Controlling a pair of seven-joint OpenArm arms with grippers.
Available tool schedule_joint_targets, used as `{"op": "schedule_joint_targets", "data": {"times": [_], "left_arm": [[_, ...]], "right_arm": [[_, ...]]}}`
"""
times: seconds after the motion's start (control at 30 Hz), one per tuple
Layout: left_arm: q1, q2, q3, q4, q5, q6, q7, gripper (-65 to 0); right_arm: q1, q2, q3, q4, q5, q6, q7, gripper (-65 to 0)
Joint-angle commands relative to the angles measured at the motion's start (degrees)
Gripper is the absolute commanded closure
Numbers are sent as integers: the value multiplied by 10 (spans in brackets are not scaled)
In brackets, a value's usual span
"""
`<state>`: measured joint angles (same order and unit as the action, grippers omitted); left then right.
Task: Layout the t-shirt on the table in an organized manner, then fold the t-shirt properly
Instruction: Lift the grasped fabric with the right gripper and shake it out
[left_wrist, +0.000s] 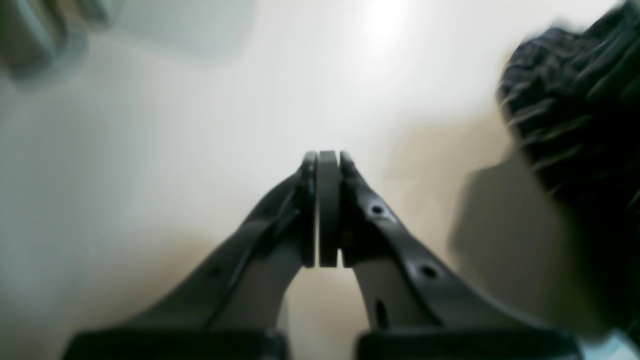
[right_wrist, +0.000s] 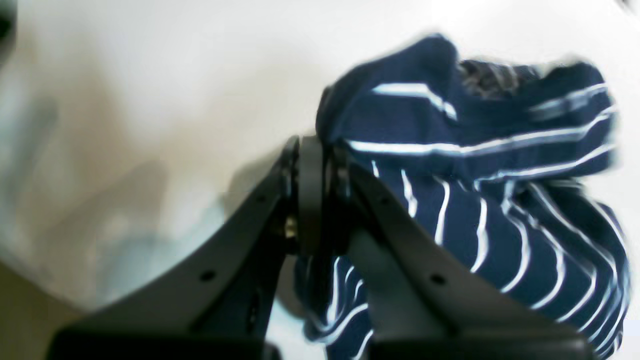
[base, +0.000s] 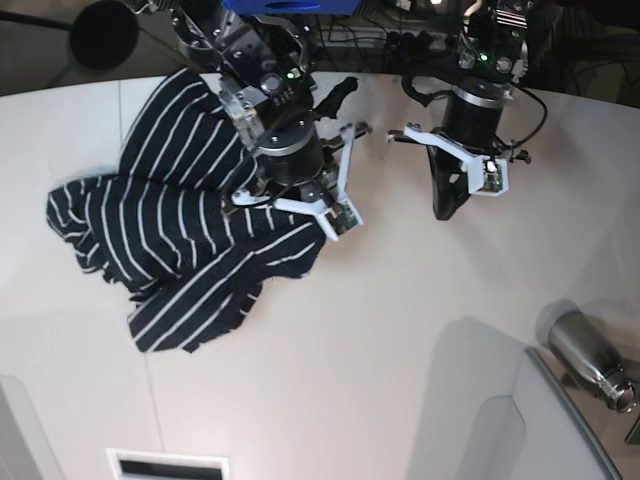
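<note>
All three views show the one t-shirt (base: 170, 240) crumpled on the surface (base: 400, 300); right gripper (right_wrist: 312, 165) pinches its edge, left gripper (left_wrist: 327, 200) pressed together, empty.

Black arms, green LEDs, white brackets; right hand (right_wrist: 312, 165) fingers black, screw holes.
</note>
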<state>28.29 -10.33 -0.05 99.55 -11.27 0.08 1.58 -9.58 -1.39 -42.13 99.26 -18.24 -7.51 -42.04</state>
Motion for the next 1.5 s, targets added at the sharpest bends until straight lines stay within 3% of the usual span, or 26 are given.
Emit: {"op": "schedule_joint_targets", "data": {"times": [0.0,0.13,0.27,0.33,0.43,0.53,0.6,0.73,0.83,0.9,0.97,1.07,1.17,1.23,1.3,1.4,1.47], "left_arm": [[6,-9,-10,12,-7,3,-10,0],[9,-19,-40,12,-14,2,-9,0],[33,-7,-102,3,-14,2,-9,0],[43,-4,-119,-6,-14,2,-8,0],[66,-7,-121,-28,-14,1,-8,-5],[79,-4,-119,-44,-20,-23,-8,-138],[81,-1,-119,-47,-56,-51,-8,-199],[80,-3,-118,-42,-192,-86,-8,-229],[74,-11,-88,-39,-260,-149,-8,-225],[53,-26,-33,-29,-275,-182,-8,-219],[28,-40,17,-31,-275,-186,-8,-165],[-37,-45,100,-68,-275,-185,-8,0],[-103,-42,165,-142,-275,-158,-8,0],[-135,-41,187,-192,-275,-117,-9,0],[-144,-40,186,-221,-275,-71,-13,0],[-147,-46,159,-252,-274,-11,-9,0],[-154,-60,154,-281,-274,4,-9,0]], "right_arm": [[10,-9,-20,-12,-4,-1,15,-9],[43,-38,-37,-123,-4,-2,16,-14],[58,-53,-26,-180,-3,-2,17,-24],[58,-53,-27,-176,14,-1,17,-87],[58,-51,-27,-162,38,-1,18,-264],[50,-33,-29,-131,38,-1,50,-393],[43,-22,-42,-103,38,-1,71,-411],[23,8,-30,-37,38,-5,131,-411],[1,6,45,-25,38,-6,157,-411],[-7,-1,99,-24,38,-6,160,-410],[-10,-1,140,-24,38,-6,160,-408],[-16,1,188,-23,38,-6,160,-348],[-22,2,232,-23,38,-5,160,-186],[-29,2,258,-23,38,-3,160,-65],[-34,3,270,-23,38,-2,160,-39],[-38,5,272,-23,38,-2,160,-51],[-37,5,270,-23,38,-2,160,-51]]}}
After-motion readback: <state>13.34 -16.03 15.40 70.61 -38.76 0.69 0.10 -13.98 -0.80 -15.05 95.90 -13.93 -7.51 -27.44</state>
